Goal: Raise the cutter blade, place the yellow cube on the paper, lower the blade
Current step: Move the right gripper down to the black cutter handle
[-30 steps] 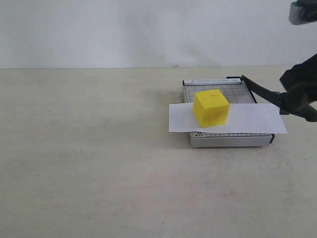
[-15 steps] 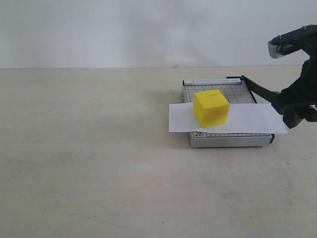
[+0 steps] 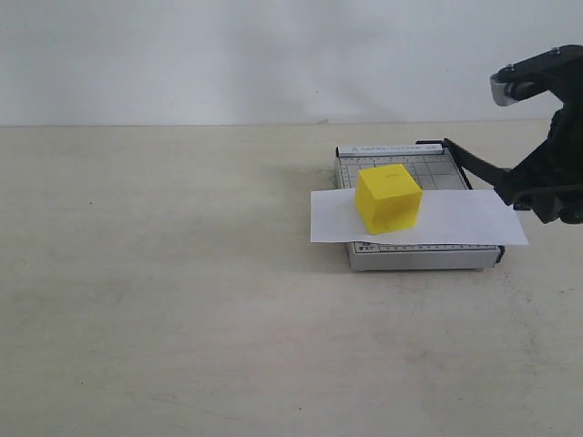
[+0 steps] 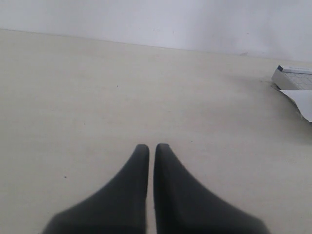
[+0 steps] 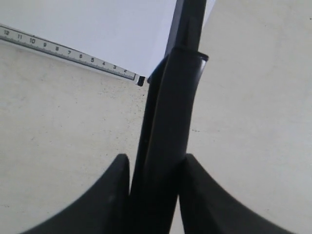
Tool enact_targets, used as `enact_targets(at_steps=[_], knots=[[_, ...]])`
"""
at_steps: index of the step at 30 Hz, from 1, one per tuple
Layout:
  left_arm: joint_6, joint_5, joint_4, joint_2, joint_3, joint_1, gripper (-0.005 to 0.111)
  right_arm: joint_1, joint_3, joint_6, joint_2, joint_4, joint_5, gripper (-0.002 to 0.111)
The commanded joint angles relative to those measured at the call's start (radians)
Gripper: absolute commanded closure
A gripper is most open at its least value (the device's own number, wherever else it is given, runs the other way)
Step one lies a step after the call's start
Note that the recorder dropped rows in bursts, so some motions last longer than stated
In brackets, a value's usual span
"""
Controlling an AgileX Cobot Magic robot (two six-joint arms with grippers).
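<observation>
The yellow cube (image 3: pixel 389 198) rests on the white paper (image 3: pixel 455 218), which lies across the grey cutter base (image 3: pixel 414 258). The black cutter blade (image 3: pixel 474 164) slants up from its hinge at the base's far right corner toward the right. My right gripper (image 3: pixel 533 189) is shut on the blade's thick handle (image 5: pixel 170 112), which fills the gap between the fingers (image 5: pixel 153 163). The left gripper (image 4: pixel 151 147) is shut with nothing in it, low over the bare table left of the cutter, and out of the exterior view.
The table (image 3: pixel 182 273) is a pale matte surface with a white wall behind. In the left wrist view a corner of the base (image 4: pixel 292 78) and paper (image 4: pixel 303 100) show far off. The base's ruler edge (image 5: pixel 63 51) lies beside the held handle.
The right arm's upper part came down into view at the top right. The gripper on the handle dipped slightly, then rose a little. Cube and paper stayed put.
</observation>
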Motion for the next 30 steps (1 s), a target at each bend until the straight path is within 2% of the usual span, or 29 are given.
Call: enact_targets(at_steps=[1,19,30], knots=[[0.009,-0.003,-0.007,-0.004,-0.001,0.003,0.102,0.000,0.086,-0.024,0.006,0.078,-0.138,0.108],[0.009,-0.064,-0.007,-0.004,-0.001,0.003,0.102,0.000,0.469,-0.024,0.006,0.148,-0.465,0.108],[0.009,-0.064,-0.007,-0.004,-0.001,0.003,0.102,0.000,0.535,-0.024,0.077,0.148,-0.521,0.108]])
